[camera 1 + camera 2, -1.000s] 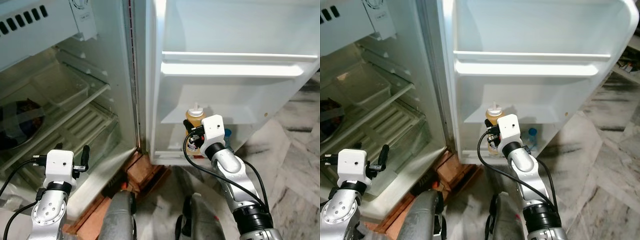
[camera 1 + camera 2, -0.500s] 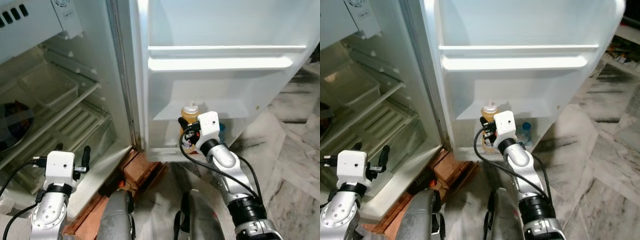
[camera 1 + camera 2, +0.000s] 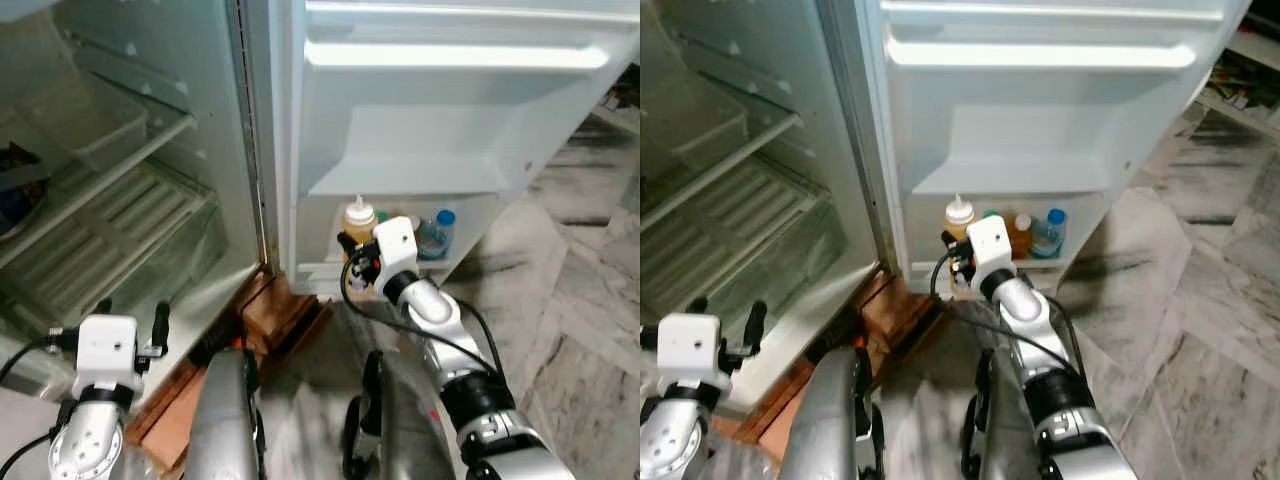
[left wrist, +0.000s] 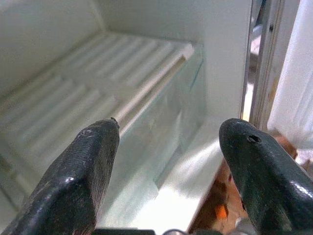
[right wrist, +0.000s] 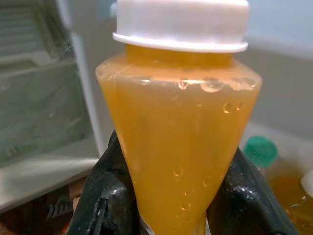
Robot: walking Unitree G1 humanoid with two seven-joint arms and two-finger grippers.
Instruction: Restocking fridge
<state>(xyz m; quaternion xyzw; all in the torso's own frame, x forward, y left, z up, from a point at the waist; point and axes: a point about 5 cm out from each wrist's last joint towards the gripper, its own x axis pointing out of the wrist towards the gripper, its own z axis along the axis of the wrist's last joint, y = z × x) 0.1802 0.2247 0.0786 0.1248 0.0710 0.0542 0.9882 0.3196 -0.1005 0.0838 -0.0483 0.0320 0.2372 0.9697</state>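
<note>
My right gripper [image 3: 358,264] is shut on an orange juice bottle [image 5: 178,132] with a white cap, its black fingers [image 5: 110,196] pressed to both sides of the body. The juice bottle [image 3: 359,218] stands upright at the left end of the fridge door's bottom shelf [image 3: 320,270]. Whether it rests on the shelf I cannot tell. On that shelf to its right are another orange bottle [image 3: 1020,235] and a blue-capped water bottle [image 3: 435,232]. A green cap [image 5: 259,149] shows just behind. My left gripper [image 4: 166,132] hangs open before the fridge's lower compartment.
The open fridge body [image 3: 110,230] at left has glass shelves and a clear drawer. The door's upper shelf [image 3: 450,55] is above the bottles. Reddish blocks [image 3: 285,310] lie under the fridge's front corner. Marble floor [image 3: 580,330] spreads to the right.
The camera has tilted down and shifted, so the door's bottom shelf and its other bottles now show. My right gripper still holds the juice bottle there. The left arm has moved lower.
</note>
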